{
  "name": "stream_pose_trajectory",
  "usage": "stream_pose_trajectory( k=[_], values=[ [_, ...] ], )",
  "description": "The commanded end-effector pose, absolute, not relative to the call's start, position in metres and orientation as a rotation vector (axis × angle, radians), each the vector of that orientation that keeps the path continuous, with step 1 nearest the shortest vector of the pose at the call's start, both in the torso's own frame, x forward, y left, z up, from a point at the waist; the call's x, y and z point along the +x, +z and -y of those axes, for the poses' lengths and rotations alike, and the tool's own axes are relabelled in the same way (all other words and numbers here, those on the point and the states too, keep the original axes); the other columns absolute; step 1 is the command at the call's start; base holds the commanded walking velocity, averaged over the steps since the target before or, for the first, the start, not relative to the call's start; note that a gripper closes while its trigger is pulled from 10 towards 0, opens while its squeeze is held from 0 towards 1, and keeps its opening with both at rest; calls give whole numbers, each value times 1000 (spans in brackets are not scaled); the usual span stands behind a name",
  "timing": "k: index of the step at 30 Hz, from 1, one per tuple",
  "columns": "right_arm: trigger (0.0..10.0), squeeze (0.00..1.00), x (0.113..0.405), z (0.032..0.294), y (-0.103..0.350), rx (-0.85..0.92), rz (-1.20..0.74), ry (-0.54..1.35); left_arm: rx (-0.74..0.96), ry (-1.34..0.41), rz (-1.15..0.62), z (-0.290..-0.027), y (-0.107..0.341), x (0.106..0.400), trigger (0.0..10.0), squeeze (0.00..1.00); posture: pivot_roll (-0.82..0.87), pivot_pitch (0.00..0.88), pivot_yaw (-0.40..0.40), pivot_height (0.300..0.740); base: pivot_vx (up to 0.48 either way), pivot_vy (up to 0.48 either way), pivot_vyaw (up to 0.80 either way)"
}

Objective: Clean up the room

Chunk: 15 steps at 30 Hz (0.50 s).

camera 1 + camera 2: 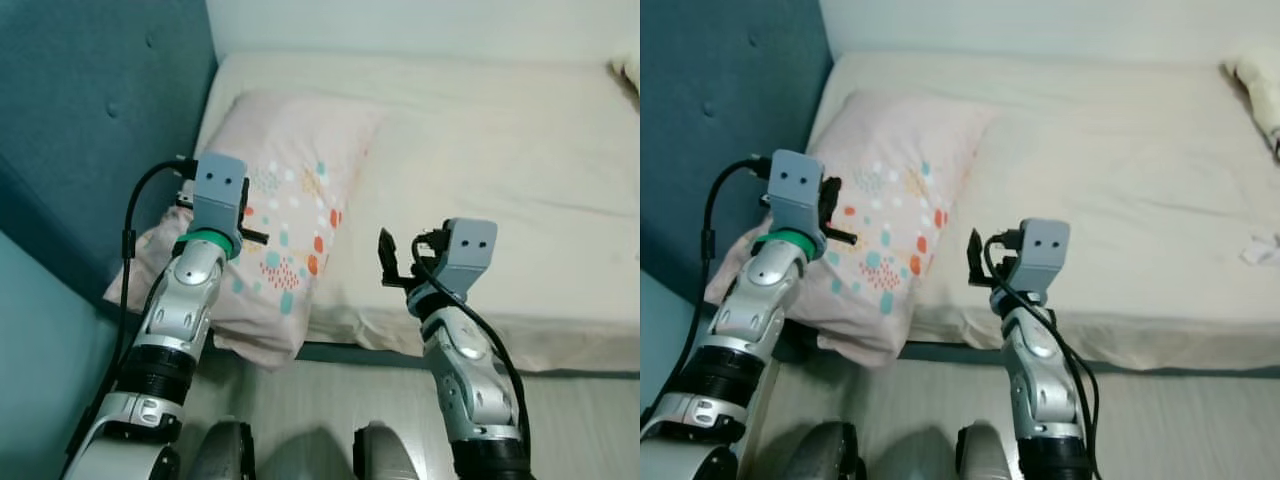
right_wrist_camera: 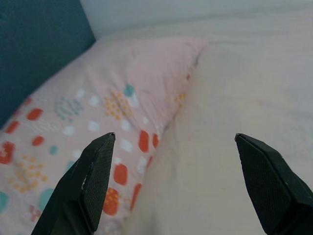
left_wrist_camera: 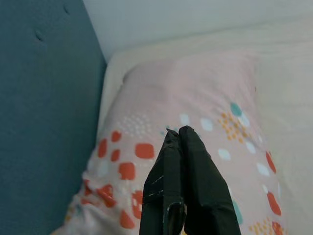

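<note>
Two grippers are raised over the near edge of a bed (image 1: 520, 150), facing the pillow (image 1: 290, 190) that lies at the head end beside a teal padded headboard (image 1: 90, 110). Left gripper (image 3: 182, 142): fingers pressed together with nothing between them, poised above the patterned pillow's near half. Right gripper (image 2: 176, 147): fingers spread wide apart, empty, aimed at the seam where the pillow's edge meets the cream sheet. The pillow sits askew, its near corner overhanging the mattress edge, which suggests it is the thing to be straightened. The open right gripper appears readied to take the pillow's inner edge; the closed left one could press or nudge the fabric. At the far side of the bed lie a pale bundle (image 1: 1255, 85) and a small white scrap (image 1: 1262, 250), both too indistinct to identify.
</note>
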State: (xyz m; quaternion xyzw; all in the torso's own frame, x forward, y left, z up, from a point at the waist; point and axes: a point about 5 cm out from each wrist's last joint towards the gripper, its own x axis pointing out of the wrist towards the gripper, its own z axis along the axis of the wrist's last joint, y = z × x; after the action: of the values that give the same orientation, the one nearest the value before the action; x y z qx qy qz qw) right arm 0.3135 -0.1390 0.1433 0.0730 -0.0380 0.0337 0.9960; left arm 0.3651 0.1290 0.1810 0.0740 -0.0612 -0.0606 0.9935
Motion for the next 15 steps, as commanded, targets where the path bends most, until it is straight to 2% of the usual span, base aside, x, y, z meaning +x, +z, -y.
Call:
stream_pose_trajectory(
  k=[1,15],
  values=[
    [10000,0,312,140,137,150,55,58,136,-135,107,-128,176,363,10000,0,-43,72,51,689,0,0,0],
    [10000,0,314,142,136,153,51,4,84,-356,110,-103,172,351,10000,0,-48,66,50,698,0,0,0]
  ],
)
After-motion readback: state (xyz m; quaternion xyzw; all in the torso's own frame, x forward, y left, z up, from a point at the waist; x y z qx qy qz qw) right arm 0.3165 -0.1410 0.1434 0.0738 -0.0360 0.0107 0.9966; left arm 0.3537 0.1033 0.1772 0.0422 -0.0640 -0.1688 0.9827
